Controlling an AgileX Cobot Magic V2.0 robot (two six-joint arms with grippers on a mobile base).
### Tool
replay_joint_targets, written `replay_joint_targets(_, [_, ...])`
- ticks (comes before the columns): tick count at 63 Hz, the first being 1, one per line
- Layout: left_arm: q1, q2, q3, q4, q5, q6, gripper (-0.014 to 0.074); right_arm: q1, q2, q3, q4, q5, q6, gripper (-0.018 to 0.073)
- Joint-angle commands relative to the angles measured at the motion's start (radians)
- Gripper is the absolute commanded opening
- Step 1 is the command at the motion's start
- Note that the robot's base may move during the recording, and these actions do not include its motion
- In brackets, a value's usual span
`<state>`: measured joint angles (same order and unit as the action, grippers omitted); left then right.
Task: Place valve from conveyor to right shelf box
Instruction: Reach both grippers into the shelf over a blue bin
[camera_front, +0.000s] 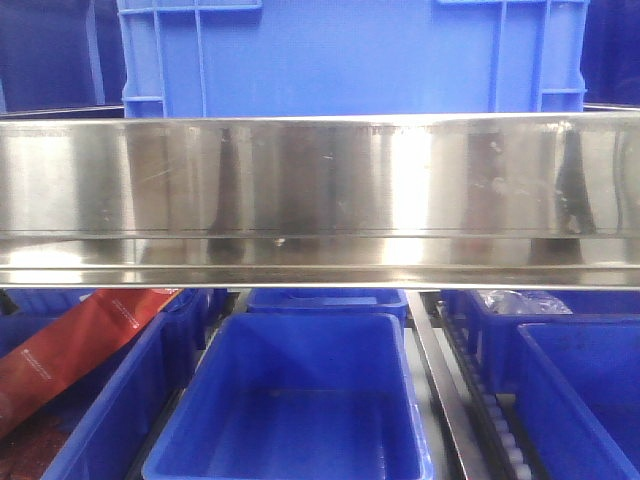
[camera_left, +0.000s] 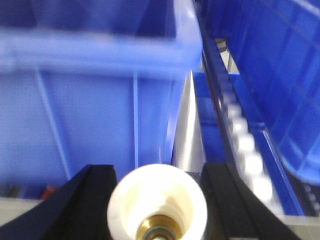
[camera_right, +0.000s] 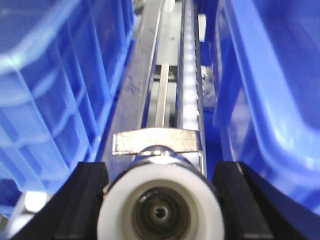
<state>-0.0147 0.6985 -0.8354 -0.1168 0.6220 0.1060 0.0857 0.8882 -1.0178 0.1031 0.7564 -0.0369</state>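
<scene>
Valve (camera_right: 160, 212) in right claw (camera_right: 161, 200) between blue boxes (camera_right: 50, 100)

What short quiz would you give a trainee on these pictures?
1. True or false: the right gripper grips a valve with a metal handle.
2. The packet in the front view's left bin is: A green, B red, C yellow.
3. What does the left gripper hold?
Key: 1 true; 2 B; 3 nothing.
</scene>
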Motion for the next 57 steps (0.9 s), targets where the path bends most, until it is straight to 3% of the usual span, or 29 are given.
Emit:
replay_joint_targets(1, [-0.024, 0.057, -0.107, -0.013, -0.044, 0.034, -0.0111, 0.03, 0.034, -0.072, 0.002, -0.069, -0.007, -0.0165])
replay_joint_targets(9, [-0.104, 0.172, -0.255, -0.013, -0.01, 0.048, -0.0111, 0.088, 0.105, -0.171, 0.002, -0.07, -0.007, -0.0165])
replay_joint_targets(24, [-0.331, 0.412, -0.496, -0.011, -0.039, 0.048, -0.0111, 0.207, 0.293, -0.405, 0.004, -0.068, -0.007, -0.0165])
replay_joint_targets(33, [-0.427, 0.58, -0.65, -0.009, -0.046, 0.048, -0.0111, 0.266, 0.421, -0.556, 0.004, -0.068, -0.007, -0.0165])
replay_joint_targets(48, [-0.51, 0.828, -0.911, -0.013, -0.036, 0.045, -0.0111, 0.288, 0.581, -0.74, 0.057, -0.066, -0.007, -0.0165])
replay_joint_targets(57, [-0.526, 0.921, -1.0, -0.019, -0.041, 0.045, -0.0111, 0.288, 0.63, -0.771, 0.116, -0.077, -0.007, -0.0165])
